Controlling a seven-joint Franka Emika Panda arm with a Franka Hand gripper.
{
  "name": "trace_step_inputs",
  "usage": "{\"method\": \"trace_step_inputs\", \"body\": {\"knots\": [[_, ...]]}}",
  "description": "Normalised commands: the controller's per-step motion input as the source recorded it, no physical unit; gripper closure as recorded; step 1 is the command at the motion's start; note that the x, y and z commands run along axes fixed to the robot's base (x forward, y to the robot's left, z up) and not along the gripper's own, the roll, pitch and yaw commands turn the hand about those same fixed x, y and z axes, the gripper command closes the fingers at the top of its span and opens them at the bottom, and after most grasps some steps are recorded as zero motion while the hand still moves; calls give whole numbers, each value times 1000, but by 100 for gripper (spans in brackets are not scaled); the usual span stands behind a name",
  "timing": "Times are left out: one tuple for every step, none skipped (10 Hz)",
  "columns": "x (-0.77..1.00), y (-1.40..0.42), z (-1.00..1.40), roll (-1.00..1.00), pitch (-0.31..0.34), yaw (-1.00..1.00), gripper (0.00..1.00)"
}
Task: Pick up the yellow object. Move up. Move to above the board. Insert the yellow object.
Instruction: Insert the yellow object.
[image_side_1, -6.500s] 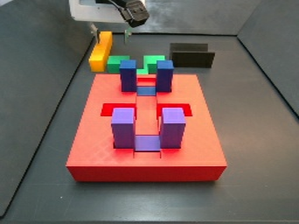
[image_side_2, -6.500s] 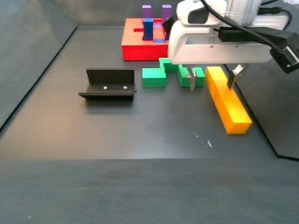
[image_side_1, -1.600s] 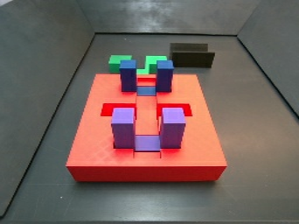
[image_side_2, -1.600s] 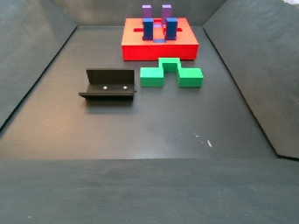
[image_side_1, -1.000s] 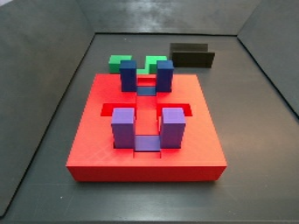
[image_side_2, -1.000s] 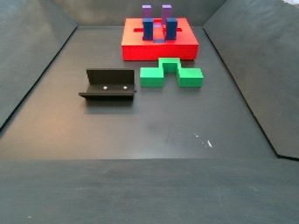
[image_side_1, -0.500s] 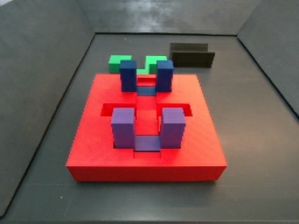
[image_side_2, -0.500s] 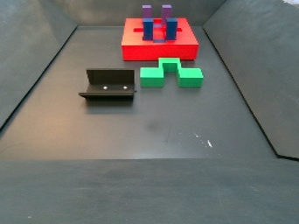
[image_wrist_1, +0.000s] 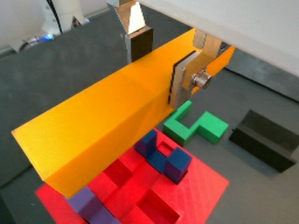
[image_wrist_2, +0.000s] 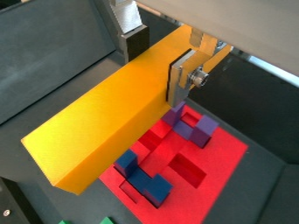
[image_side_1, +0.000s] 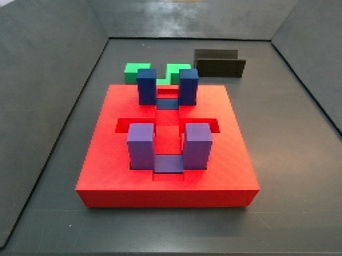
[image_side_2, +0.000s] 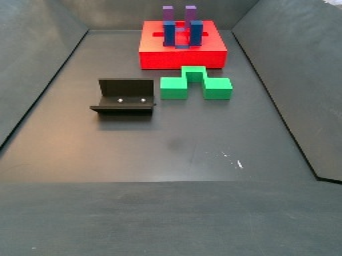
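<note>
The yellow object (image_wrist_1: 111, 122) hung above the board (image_wrist_1: 128, 188) in both wrist views, pinched between the fingers (image_wrist_1: 184, 77) of the gripper (image_wrist_1: 162, 54). In a side view, the green block (image_side_2: 195, 84) lay at the board's (image_side_2: 183, 52) six o'clock, the fixture (image_side_2: 123, 97) at its seven. Neither side view showed the gripper.

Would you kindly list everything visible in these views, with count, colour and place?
yellow object: one, yellow-orange bar, clamped in the gripper above the board, seen only in both wrist views.
board: one, red slab, on the floor.
posts: four, two blue and two purple, upright on the board.
green block: one, green, on the floor beside the board.
fixture: one, dark, on the floor apart from the board.
gripper: one, silver fingers, above the board, out of both side views.
</note>
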Motion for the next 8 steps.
{"method": "trace_step_inputs", "body": {"knots": [[431, -11, -900, 180, 0, 0, 100], [363, -54, -946, 177, 0, 0, 100], [0, -54, -1000, 53, -83, -166, 100], [-11, -31, -1000, 14, -90, -117, 100], [-240, -29, -917, 19, -40, -6, 100], [-414, -20, -697, 0, -19, 0, 100], [-283, -57, -503, -51, -63, 0, 100], [-40, -117, -349, -91, -101, 3, 100]]}}
